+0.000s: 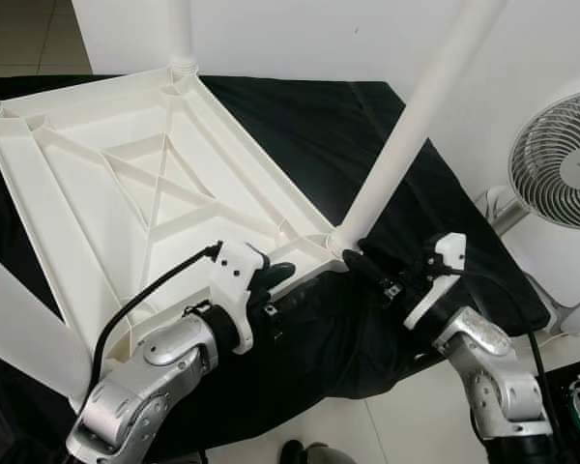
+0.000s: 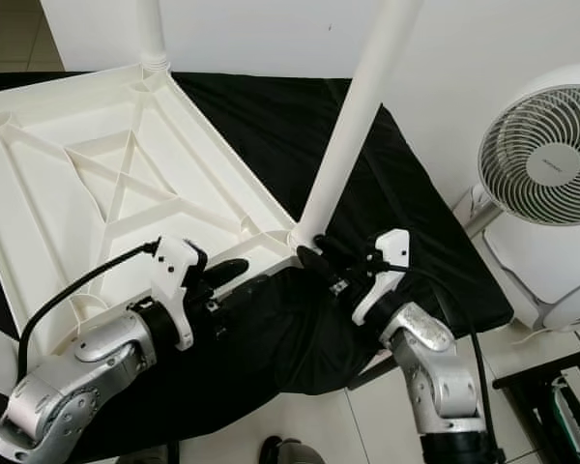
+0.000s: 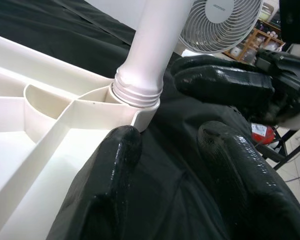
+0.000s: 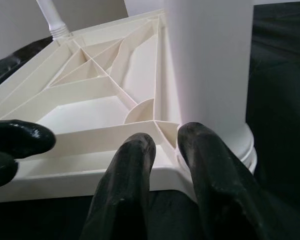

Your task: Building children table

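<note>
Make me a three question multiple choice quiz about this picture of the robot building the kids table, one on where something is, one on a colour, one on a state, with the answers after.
1. Where is the fan?
A. On the robot's right, on the floor
B. On the tabletop
C. On the robot's left

2. What colour is the cloth under the tabletop?
A. Red
B. Black
C. White

3. How does the tabletop lie?
A. Right side up
C. Propped against the wall
B. Upside down, ribs showing

Answers:
1. A: it stands past the cloth's edge beside the right gripper.
2. B: dark fabric spreads around the white plastic.
3. B: the bracing ribs face up and a leg rises from the near corner socket, by the left gripper.
</note>
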You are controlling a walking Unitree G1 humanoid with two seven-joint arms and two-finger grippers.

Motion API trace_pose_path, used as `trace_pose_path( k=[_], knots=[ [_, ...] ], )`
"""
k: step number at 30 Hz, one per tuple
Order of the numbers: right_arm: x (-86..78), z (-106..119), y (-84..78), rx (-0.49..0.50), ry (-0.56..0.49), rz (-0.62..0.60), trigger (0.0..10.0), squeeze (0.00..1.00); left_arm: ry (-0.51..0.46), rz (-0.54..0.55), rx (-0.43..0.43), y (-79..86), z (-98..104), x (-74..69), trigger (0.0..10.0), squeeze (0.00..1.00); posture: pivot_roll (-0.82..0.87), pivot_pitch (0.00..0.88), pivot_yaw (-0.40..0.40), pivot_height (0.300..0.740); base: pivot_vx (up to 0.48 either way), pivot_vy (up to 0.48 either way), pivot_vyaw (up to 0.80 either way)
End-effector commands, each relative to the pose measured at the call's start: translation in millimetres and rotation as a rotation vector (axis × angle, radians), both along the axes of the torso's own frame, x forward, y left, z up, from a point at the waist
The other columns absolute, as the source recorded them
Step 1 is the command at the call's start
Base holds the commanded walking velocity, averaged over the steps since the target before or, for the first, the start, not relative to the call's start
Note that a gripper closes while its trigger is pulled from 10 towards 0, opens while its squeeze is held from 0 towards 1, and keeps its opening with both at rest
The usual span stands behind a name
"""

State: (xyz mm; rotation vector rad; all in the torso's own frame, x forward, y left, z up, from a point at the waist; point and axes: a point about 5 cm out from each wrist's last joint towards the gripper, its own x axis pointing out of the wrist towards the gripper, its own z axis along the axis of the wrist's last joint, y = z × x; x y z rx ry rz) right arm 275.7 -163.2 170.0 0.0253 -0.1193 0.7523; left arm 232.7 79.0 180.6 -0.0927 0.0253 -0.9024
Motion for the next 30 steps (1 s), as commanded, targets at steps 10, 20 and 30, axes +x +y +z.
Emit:
trace_pose_path(
  k=[10, 20, 30],
  knots=[
    [33.2, 1.5, -22.1, -0.092, 0.016, 0.012, 10.0, 0.0, -0.008, -0.2, -0.031, -9.9, 12.9, -16.6, 10.0, 0.0, 0.15, 0.198, -0.136, 0.74, 0.0, 0.0, 0.0],
    [55.3, 6.5, -17.5, -0.105, 0.009, 0.039, 10.0, 0.0, 0.017, -0.246, -0.042, -9.3, 18.7, -24.5, 10.0, 0.0, 0.16, 0.212, -0.143, 0.74, 0.0, 0.0, 0.0],
    [66.3, 11.1, -16.1, -0.077, -0.02, 0.003, 10.0, 0.0, 0.046, -0.19, -0.039, -0.9, 19.4, -31.8, 10.0, 0.0, 0.17, 0.225, -0.139, 0.74, 0.0, 0.0, 0.0]
  ],
)
